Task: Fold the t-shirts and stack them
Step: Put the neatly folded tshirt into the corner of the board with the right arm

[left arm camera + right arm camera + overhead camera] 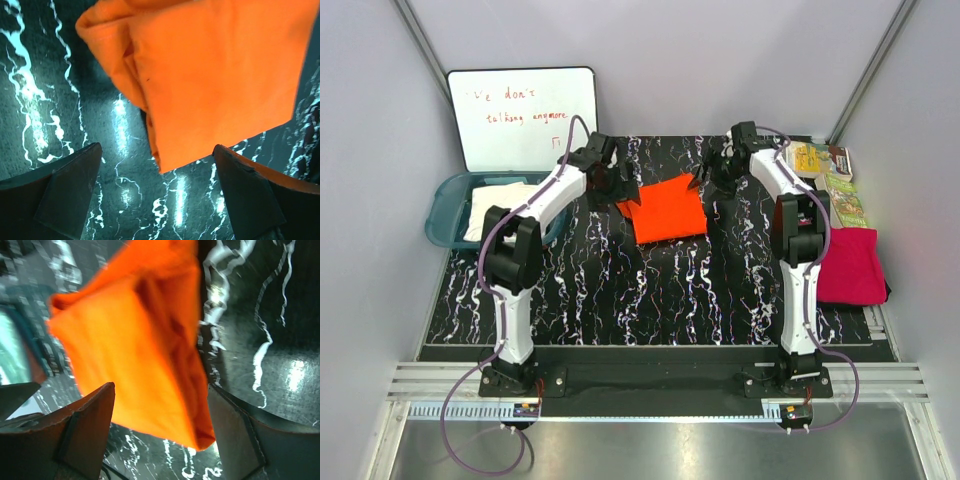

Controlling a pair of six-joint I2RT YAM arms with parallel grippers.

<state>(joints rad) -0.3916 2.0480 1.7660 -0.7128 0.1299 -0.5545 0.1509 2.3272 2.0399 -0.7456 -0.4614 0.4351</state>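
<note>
Lying just beyond left tool (pixel 156 148): orange t-shirt (pixel 215 75).

The orange t-shirt (pixel 215 65) was soft matt cloth, lightly creased. The black marbled tabletop (pixel 40 100) shone glossy and smooth. My left fingers (pixel 65 195) looked dull, matt.

Top external view high behind the arm bases (pixel 515 375), looking down over the whole worktop (pixel 620 290), both wrist views close, looking past their own jaws, sharing the orange t-shirt (pixel 667 208).
</note>
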